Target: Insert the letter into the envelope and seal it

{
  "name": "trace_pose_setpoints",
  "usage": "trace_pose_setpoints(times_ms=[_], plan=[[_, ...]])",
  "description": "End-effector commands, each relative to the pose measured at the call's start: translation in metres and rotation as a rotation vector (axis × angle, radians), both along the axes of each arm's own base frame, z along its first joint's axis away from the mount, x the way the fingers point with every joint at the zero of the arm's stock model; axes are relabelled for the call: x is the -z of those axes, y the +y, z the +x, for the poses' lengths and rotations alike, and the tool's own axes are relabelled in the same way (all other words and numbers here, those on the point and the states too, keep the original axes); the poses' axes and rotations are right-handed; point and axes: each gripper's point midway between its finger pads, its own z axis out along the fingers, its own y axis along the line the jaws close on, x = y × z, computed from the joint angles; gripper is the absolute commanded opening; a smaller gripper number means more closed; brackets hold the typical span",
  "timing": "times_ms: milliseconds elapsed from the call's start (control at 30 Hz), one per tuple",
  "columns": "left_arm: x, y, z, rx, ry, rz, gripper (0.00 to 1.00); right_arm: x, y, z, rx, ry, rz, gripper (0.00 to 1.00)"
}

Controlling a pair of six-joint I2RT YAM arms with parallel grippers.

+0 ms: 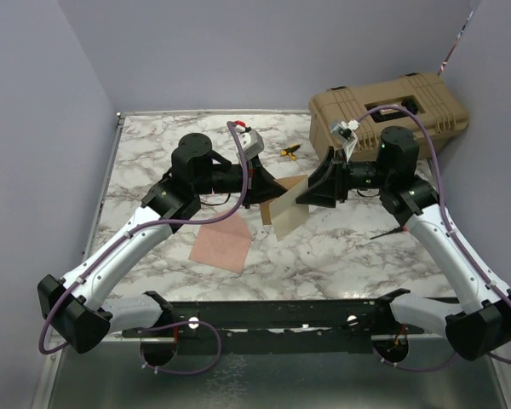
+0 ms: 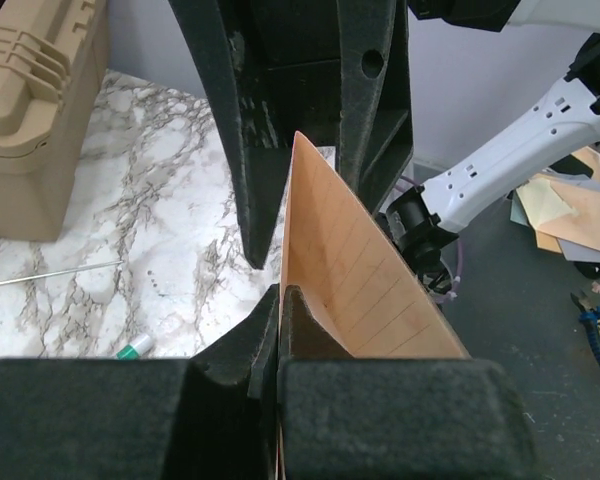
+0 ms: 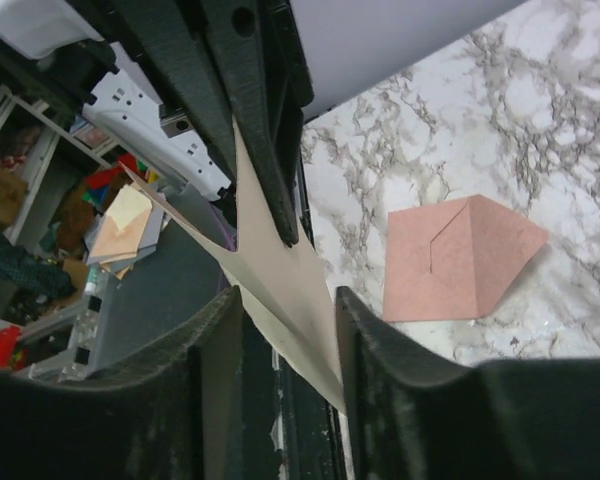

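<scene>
While it hangs tilted on edge in the air above the marble counter [image 1: 349, 247], the letter [image 1: 289, 211] is clamped by the left pincer [image 1: 271, 189], whose jaws are pressed together on one end of the sheet. The right pincer [image 1: 313, 194] meets it from the opposite side with its jaws apart, the sheet passing between them unsqueezed. The envelope [image 1: 222, 244] lies flat on the counter beside the left arm with its flap unfolded, well apart from the tan case [image 1: 392, 106] at the far right.
</scene>
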Motion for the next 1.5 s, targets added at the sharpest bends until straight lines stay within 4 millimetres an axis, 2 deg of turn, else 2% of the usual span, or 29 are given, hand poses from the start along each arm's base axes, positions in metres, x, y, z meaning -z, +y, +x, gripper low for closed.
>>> trace_pose_setpoints(times_ms=[0,200,300,333,367,500,533,600,700,767,900,1000,1067,1133,1267,1333,1367,1433,1467], plan=[[-0.025,0.002,-0.015,0.05,-0.031,-0.066,0.0,-0.015,0.003,-0.02,-0.079,-0.052,0.059,0.41],[-0.039,0.007,-0.011,-0.012,-0.046,-0.099,0.0,-0.023,0.001,-0.027,-0.079,-0.054,0.092,0.15],[-0.038,0.014,-0.012,-0.047,-0.058,-0.101,0.0,-0.029,0.001,-0.028,-0.059,-0.071,0.112,0.02],[-0.037,0.016,-0.011,-0.062,-0.059,-0.1,0.04,-0.031,0.0,-0.027,-0.049,-0.072,0.116,0.01],[-0.037,0.018,-0.011,-0.077,-0.06,-0.1,0.11,-0.033,0.0,-0.027,-0.04,-0.074,0.12,0.0],[-0.036,0.029,-0.005,-0.168,-0.055,-0.083,0.59,-0.038,-0.001,-0.021,0.022,-0.089,0.13,0.01],[-0.035,0.034,0.0,-0.216,-0.053,-0.076,0.68,-0.039,-0.002,-0.017,0.053,-0.089,0.13,0.01],[-0.03,0.047,0.018,-0.358,-0.044,-0.052,0.81,-0.039,-0.004,-0.008,0.117,-0.093,0.12,0.0],[-0.019,0.07,0.035,-0.534,-0.014,-0.021,0.91,-0.04,-0.008,0.009,0.235,-0.083,0.105,0.0],[-0.009,0.077,0.037,-0.587,0.027,-0.004,0.92,-0.043,-0.011,0.019,0.299,-0.079,0.11,0.0],[0.016,0.077,0.03,-0.588,0.149,0.009,0.92,-0.052,-0.012,0.029,0.352,-0.084,0.15,0.01],[0.021,0.078,0.026,-0.595,0.196,-0.026,0.92,-0.062,-0.011,0.032,0.359,-0.102,0.188,0.01],[0.017,0.078,0.023,-0.589,0.194,-0.053,0.91,-0.065,-0.01,0.032,0.349,-0.104,0.2,0.01],[0.013,0.082,0.025,-0.614,0.185,-0.061,0.87,-0.067,-0.009,0.032,0.349,-0.102,0.201,0.01],[0.005,0.091,0.031,-0.673,0.166,-0.073,0.66,-0.067,-0.008,0.029,0.333,-0.1,0.203,0.01],[0.001,0.097,0.034,-0.707,0.149,-0.074,0.61,-0.066,-0.01,0.03,0.347,-0.096,0.203,0.01],[-0.001,0.101,0.036,-0.729,0.139,-0.07,0.54,-0.066,-0.01,0.031,0.356,-0.093,0.205,0.01],[-0.001,0.108,0.042,-0.784,0.134,-0.058,0.51,-0.066,-0.011,0.031,0.361,-0.086,0.208,0.01],[-0.001,0.109,0.043,-0.79,0.133,-0.058,0.52,-0.066,-0.01,0.031,0.356,-0.083,0.212,0.0]])
